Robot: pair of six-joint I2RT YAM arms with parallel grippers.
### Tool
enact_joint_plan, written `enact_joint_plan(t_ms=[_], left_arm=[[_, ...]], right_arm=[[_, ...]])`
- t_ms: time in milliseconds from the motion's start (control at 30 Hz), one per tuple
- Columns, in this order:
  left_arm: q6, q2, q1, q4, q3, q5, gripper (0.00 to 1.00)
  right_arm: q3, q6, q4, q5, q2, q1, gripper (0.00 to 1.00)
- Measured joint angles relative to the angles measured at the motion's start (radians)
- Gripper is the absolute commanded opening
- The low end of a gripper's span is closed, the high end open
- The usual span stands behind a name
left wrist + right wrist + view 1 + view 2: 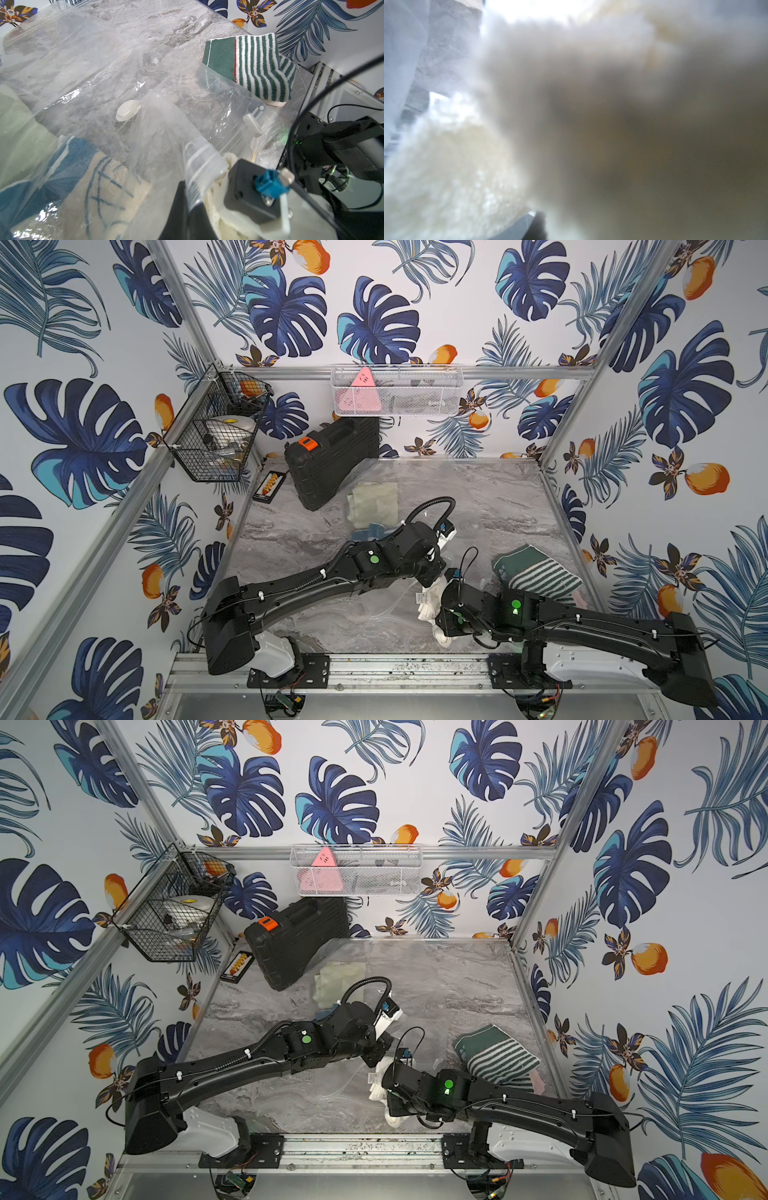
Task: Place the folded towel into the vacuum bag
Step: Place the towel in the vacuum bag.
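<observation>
Left tool [191, 199] was closed, pinching the zip edge of the vacuum bag [145, 87] and holding the mouth raised. Right tool [437, 616] sat just beside it, clamped on the cream folded towel [427, 605], which was bunched at the bag mouth. The bag lay spread on the table [498, 497] beyond both tools, its valve [126, 110] ahead of the left tool. A striped green towel [536, 572] lay near the right tool

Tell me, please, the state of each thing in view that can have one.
vacuum bag: zip edge lifted, the rest lying flat.
cream towel: bunched, held beside the bag's lifted edge.
left gripper: shut on the vacuum bag's zip edge.
right gripper: shut on the cream towel.
striped towel: folded, lying free.
black case: closed, standing tilted.
</observation>
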Motion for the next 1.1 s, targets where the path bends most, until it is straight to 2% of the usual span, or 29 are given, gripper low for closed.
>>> enact_joint_plan(t_ms=[233,367,500,600,667,733,833,967,1100], left_arm=[[-0.001,-0.006,-0.001,0.055,-0.044,0.119,0.00],[-0.023,0.003,-0.001,0.073,-0.068,0.136,0.00],[-0.034,0.027,0.000,0.098,-0.077,0.144,0.00],[-0.050,0.038,0.003,0.103,-0.084,0.138,0.00],[-0.052,0.048,0.003,0.107,-0.086,0.142,0.00],[-0.052,0.058,-0.001,0.107,-0.087,0.146,0.00],[-0.052,0.065,-0.001,0.108,-0.091,0.149,0.00],[-0.054,0.066,-0.001,0.109,-0.092,0.149,0.00],[-0.072,0.062,-0.003,0.109,-0.090,0.155,0.00]], right_arm=[[0.005,-0.091,-0.010,-0.014,0.037,-0.201,0.12],[0.000,-0.152,-0.008,-0.007,0.054,-0.223,0.17],[-0.026,-0.185,-0.004,-0.006,0.057,-0.228,0.33],[-0.031,-0.186,-0.009,-0.008,0.087,-0.272,0.58],[-0.044,-0.189,-0.001,-0.014,0.099,-0.318,0.71],[-0.059,-0.189,0.006,-0.048,0.089,-0.339,0.79],[-0.062,-0.189,0.002,-0.121,0.041,-0.366,0.81],[-0.025,-0.150,-0.096,-0.124,-0.046,-0.377,0.77],[-0.007,-0.079,-0.215,-0.081,-0.063,-0.378,0.71]])
